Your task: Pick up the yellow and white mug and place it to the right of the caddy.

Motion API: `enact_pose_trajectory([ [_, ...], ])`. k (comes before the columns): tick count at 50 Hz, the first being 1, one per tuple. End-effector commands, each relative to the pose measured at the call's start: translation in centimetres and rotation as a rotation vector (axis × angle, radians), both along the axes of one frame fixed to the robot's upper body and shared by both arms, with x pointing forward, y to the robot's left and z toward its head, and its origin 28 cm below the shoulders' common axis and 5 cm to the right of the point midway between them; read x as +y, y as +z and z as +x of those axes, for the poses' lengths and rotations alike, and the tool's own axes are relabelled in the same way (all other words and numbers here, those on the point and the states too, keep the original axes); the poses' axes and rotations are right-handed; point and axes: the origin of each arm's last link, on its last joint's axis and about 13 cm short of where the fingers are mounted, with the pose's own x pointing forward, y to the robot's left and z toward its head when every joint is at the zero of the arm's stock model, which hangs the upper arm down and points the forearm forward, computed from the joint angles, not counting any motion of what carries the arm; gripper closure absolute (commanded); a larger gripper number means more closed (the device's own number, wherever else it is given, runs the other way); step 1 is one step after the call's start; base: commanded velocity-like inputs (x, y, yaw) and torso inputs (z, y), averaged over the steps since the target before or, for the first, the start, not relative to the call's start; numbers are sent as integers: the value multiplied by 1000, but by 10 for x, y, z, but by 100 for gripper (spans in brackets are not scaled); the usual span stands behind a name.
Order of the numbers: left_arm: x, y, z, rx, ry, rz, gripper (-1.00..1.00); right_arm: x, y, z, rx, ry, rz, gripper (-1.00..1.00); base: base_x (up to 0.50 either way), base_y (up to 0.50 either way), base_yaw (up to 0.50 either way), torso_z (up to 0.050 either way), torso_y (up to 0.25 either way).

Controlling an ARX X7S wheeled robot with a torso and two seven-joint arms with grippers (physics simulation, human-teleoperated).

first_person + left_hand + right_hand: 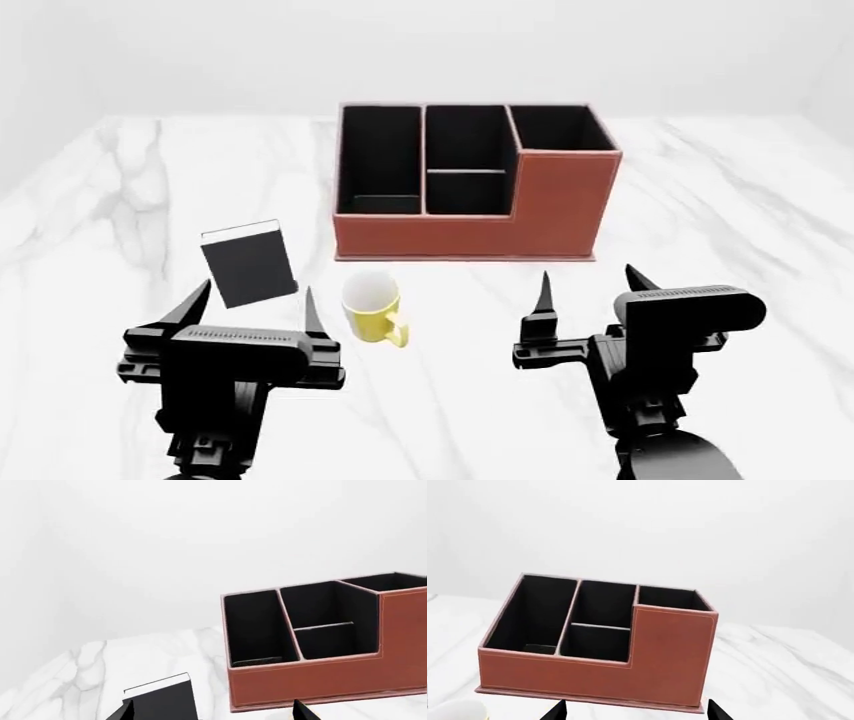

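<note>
The yellow and white mug (372, 305) stands upright on the marble table (747, 210), handle toward me and to the right, just in front of the caddy's left end. Its rim barely shows in the right wrist view (457, 711). The reddish-brown caddy (561, 205) stands behind it, taller section at the right; it also shows in the left wrist view (320, 680) and the right wrist view (667, 655). My left gripper (254, 300) is open and empty, left of the mug. My right gripper (587, 290) is open and empty, right of the mug, in front of the caddy.
A small black upright box (248, 262) with a white top edge stands left of the mug, just beyond my left gripper; it also shows in the left wrist view (163, 700). A pale wall (427, 40) rises behind the table.
</note>
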Motion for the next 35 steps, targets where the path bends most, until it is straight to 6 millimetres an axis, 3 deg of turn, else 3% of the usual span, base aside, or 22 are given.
enact_pose_trajectory([
  [1, 0, 1, -1, -1, 0, -4, -100, 0, 0, 0, -1, 0, 0, -100, 258, -184, 0, 0, 0],
  [30, 0, 3, -1, -8, 4, -6, -100, 0, 1, 0, -5, 2, 0, -100, 298, -33, 0, 0, 1],
  [35, 0, 3, -1, -6, 6, -5, -100, 0, 1, -1, -13, 5, -4, -100, 0, 0, 0, 0, 0],
])
